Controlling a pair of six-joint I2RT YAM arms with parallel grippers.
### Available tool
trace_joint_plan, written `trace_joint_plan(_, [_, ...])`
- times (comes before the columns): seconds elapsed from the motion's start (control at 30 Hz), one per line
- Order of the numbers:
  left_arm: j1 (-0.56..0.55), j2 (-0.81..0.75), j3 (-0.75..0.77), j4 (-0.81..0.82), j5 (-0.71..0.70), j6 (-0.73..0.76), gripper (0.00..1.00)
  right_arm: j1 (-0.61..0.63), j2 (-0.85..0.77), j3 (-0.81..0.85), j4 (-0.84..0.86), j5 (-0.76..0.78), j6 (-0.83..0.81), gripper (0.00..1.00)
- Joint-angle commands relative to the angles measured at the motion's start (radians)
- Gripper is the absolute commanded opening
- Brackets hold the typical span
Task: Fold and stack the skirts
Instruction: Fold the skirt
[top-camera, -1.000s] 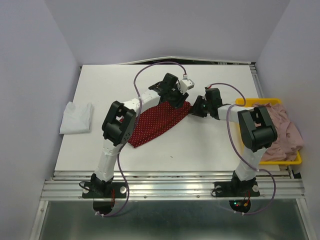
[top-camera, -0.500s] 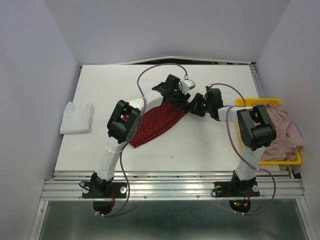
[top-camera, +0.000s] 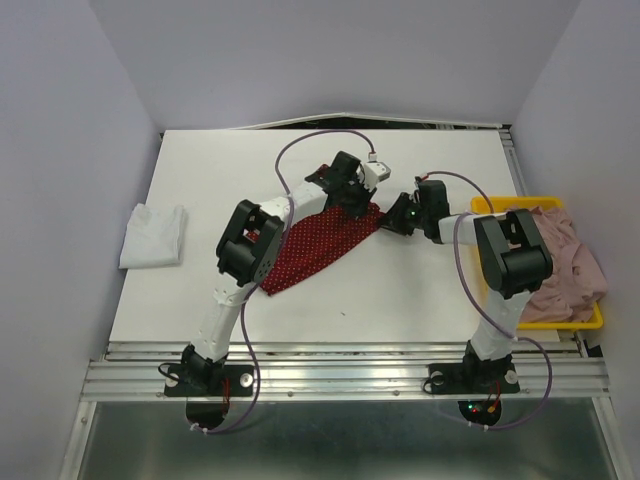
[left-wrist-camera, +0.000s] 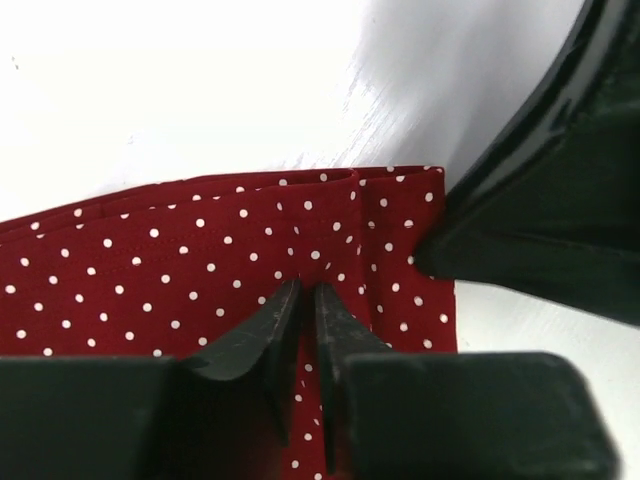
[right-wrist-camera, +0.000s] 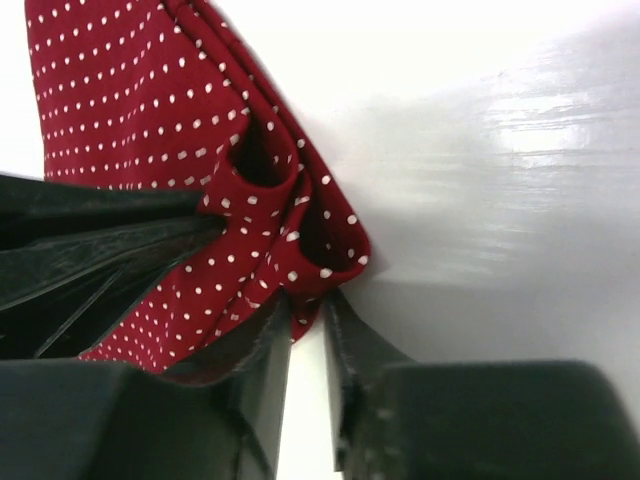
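Observation:
The dark red polka-dot skirt lies folded in a long strip across the middle of the table. My left gripper and right gripper meet at its far right end. In the left wrist view the left gripper is shut on a pinch of the dotted cloth just behind its edge. In the right wrist view the right gripper is shut on the bunched corner of the red skirt. The dusty pink skirt lies crumpled in the yellow tray at the right.
A folded white cloth lies near the table's left edge. The yellow tray sits at the right edge beside the right arm's base. Purple-grey walls close in the left, back and right sides. The left arm's cable loops above the skirt's right end.
Both grippers have narrowed onto the right end of the red skirt after standing wider half a second ago. The arms have barely shifted.

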Motion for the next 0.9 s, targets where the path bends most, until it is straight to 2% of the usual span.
trace_joint_plan(0.0, [-0.008, -0.035, 0.041, 0.018, 0.033, -0.008, 0.17, -0.004, 0.082, -0.002, -0.05, 0.044, -0.026, 0.22])
trace_joint_plan(0.1, [-0.017, -0.059, 0.029, 0.016, 0.047, -0.011, 0.02, -0.004, 0.099, -0.001, -0.023, 0.034, -0.012, 0.11])
trace_joint_plan(0.2, [-0.026, -0.082, 0.018, 0.016, 0.056, -0.017, 0.0, -0.004, 0.107, 0.004, -0.01, 0.027, -0.011, 0.01])
trace_joint_plan(0.63, [-0.068, -0.096, 0.01, 0.001, 0.038, -0.04, 0.0, -0.004, 0.055, -0.034, -0.012, 0.039, -0.003, 0.01])
trace_joint_plan(0.77, [-0.068, -0.038, 0.03, -0.021, 0.033, -0.045, 0.0, -0.004, 0.026, -0.034, -0.073, 0.03, -0.028, 0.22])
trace_joint_plan(0.87, [-0.066, -0.041, 0.01, -0.015, 0.045, -0.048, 0.1, -0.015, -0.016, -0.045, -0.128, 0.039, -0.063, 0.27])
